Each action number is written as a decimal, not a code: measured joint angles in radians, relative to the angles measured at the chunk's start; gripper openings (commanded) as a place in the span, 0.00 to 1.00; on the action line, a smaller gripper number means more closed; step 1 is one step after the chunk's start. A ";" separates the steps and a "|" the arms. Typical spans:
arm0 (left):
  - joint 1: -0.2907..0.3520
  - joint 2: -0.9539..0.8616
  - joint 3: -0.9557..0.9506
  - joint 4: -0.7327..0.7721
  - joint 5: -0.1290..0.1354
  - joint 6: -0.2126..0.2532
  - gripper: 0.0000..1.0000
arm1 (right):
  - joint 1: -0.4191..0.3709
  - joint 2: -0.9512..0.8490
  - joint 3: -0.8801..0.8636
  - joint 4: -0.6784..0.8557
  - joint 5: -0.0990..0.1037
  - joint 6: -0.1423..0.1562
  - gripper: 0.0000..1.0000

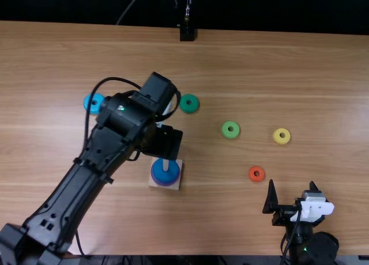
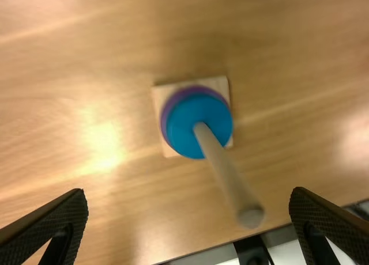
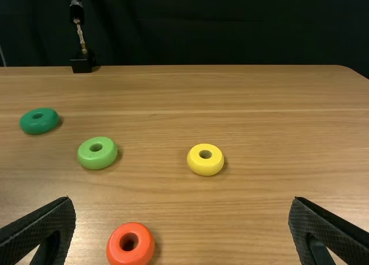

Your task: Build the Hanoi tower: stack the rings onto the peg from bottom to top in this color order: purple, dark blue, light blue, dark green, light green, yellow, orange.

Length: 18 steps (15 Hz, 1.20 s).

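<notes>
Over the wooden surface [image 1: 230, 63] slants the left arm [image 1: 81, 190]. The left gripper [image 1: 165, 143] and right gripper [image 1: 292, 184] both have jaws spread. The base [image 2: 220, 85] bears the peg [image 2: 225, 167], dark blue ring [image 1: 165, 176] atop purple ring [image 2: 169, 112]. Apart lie the light blue ring [image 1: 96, 104], crossed by the left arm's cable, then dark green ring [image 1: 192, 109], light green ring [image 1: 231, 135], yellow ring [image 1: 282, 140], orange ring [image 1: 252, 174].

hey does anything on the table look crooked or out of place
Nothing stands out. The dark blue ring sits over the purple ring on the peg, and the yellow ring and orange ring lie flat, with no visible damage.
</notes>
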 measured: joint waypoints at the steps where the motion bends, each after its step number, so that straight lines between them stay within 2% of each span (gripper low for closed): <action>1: 0.031 -0.034 0.000 0.056 0.000 0.000 1.00 | 0.000 0.000 0.000 0.000 0.000 0.000 1.00; 3: 0.107 -0.132 0.000 0.215 0.000 0.000 1.00 | 0.000 0.000 0.000 0.000 0.000 0.000 1.00; 5: 0.179 -0.254 -0.066 0.301 0.000 0.000 1.00 | 0.000 0.000 0.000 0.000 0.000 0.000 1.00; 8: 0.272 -0.389 -0.230 0.360 0.001 0.001 1.00 | 0.000 0.000 0.000 0.000 0.000 0.000 1.00; 10: 0.364 -0.459 -0.307 0.362 0.000 0.018 1.00 | 0.000 0.000 0.000 0.000 0.000 0.000 1.00; 11: 0.406 -0.496 -0.336 0.362 0.001 0.047 1.00 | 0.000 0.000 0.000 0.000 0.000 0.000 1.00; 12: 0.452 -0.540 -0.368 0.364 -0.003 0.106 1.00 | 0.000 0.000 0.000 0.000 0.000 0.000 1.00; 15: 0.507 -0.624 -0.478 0.367 -0.003 0.297 1.00 | 0.000 0.000 0.000 0.000 0.000 0.000 1.00; 16: 0.513 -0.640 -0.528 0.367 -0.003 0.341 1.00 | 0.000 0.000 0.000 0.000 0.000 0.000 1.00; 18: 0.513 -0.652 -0.604 0.354 -0.002 0.383 1.00 | 0.000 0.000 0.000 0.000 0.000 0.000 1.00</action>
